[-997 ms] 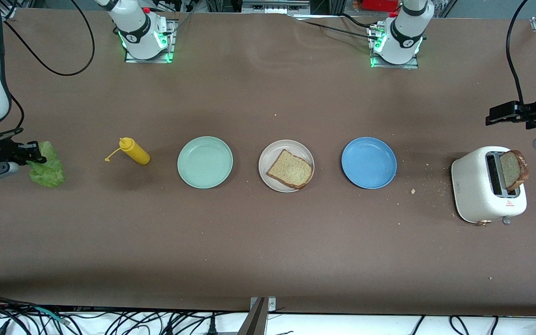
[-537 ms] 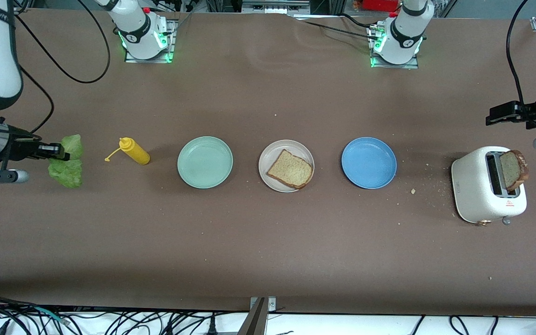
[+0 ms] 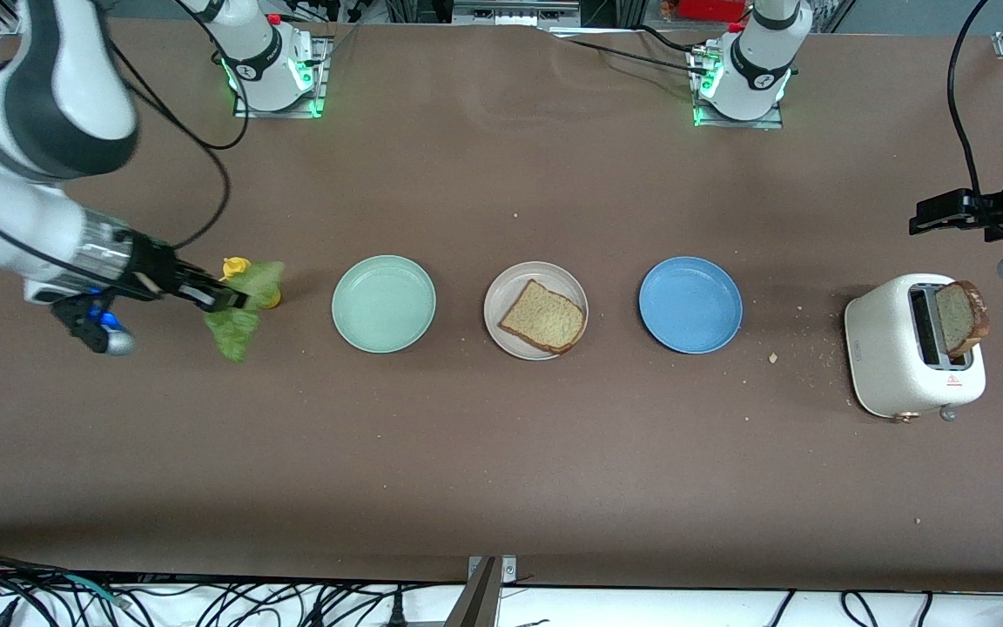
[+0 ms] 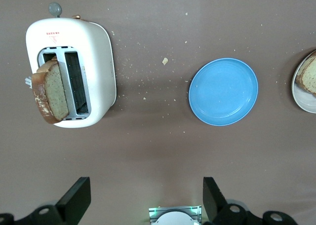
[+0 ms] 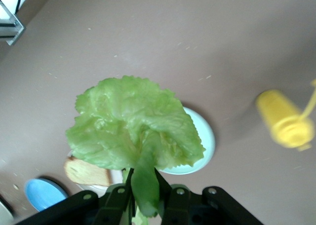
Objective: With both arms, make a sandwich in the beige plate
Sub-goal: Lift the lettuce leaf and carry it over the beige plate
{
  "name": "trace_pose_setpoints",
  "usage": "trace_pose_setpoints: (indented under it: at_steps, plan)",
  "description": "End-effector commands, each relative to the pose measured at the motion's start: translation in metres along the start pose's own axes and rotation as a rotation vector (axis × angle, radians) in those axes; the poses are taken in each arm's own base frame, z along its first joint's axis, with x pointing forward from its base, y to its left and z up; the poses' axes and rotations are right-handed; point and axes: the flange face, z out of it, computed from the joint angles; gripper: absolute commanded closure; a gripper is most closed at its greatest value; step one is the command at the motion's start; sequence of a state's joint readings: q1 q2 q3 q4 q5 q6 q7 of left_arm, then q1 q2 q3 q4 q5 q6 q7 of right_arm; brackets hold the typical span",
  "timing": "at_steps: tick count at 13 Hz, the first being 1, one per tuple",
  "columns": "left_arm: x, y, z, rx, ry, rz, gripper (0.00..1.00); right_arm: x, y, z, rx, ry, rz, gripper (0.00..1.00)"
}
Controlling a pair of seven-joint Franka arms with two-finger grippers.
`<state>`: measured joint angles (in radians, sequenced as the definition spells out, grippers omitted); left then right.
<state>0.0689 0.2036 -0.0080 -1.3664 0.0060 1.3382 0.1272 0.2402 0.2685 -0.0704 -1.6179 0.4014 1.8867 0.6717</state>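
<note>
The beige plate sits midway along the table and serves as the landmark here. One bread slice lies flat on it; a second bread slice stands upright in a slot of the single white toaster, which sits toward the left arm's end of the table, well apart from the beige plate. There are three plates in one row: the beige plate in the middle, one blue plate beside it toward the left arm's end, and one mint-green plate beside it toward the right arm's end. One yellow squeeze bottle lies past the mint-green plate, still farther from the beige plate.

The one lettuce leaf hangs in the air from the right gripper, whose fingers are clenched on its stem; in the right wrist view the lettuce leaf fans out from the pinch. That gripper is over the yellow squeeze bottle, well apart from the beige plate, with the mint-green plate between them.

The left gripper waits over the table above the toaster's end, its fingers spread wide and holding nothing.
</note>
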Motion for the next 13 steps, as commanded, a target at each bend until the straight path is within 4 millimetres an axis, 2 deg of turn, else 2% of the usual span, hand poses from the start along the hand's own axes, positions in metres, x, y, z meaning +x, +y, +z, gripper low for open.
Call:
trace_pose_setpoints:
  at_steps: [1, 2, 5, 7, 8, 10, 11, 13]
  plan:
    - [-0.007, 0.0, -0.004, 0.041, -0.005, -0.006, 0.0, -0.027, -0.041, 0.034, 0.041, 0.009, 0.15, 1.0]
    - [-0.007, 0.001, -0.004, 0.041, -0.005, -0.004, 0.0, -0.04, -0.058, 0.057, 0.04, 0.009, 0.214, 1.0]
    - [-0.007, 0.001, -0.005, 0.041, -0.003, -0.004, 0.0, -0.08, -0.128, 0.12, 0.076, 0.022, 0.403, 1.0]
    - [-0.007, 0.001, -0.005, 0.041, -0.003, -0.004, 0.0, -0.111, -0.16, 0.164, 0.107, 0.005, 0.5, 1.0]
    - [-0.007, 0.001, -0.005, 0.041, -0.003, -0.004, 0.0, -0.121, -0.169, 0.18, 0.132, 0.011, 0.537, 1.0]
    - [-0.007, 0.001, -0.005, 0.041, -0.003, -0.004, 0.0, -0.157, -0.183, 0.216, 0.134, -0.007, 0.573, 1.0]
    - [-0.007, 0.0, -0.005, 0.043, -0.003, -0.005, 0.0, -0.175, -0.186, 0.234, 0.122, -0.014, 0.575, 1.0]
    - [-0.007, 0.001, -0.005, 0.041, -0.003, -0.004, 0.0, -0.196, -0.191, 0.271, 0.136, -0.02, 0.608, 1.0]
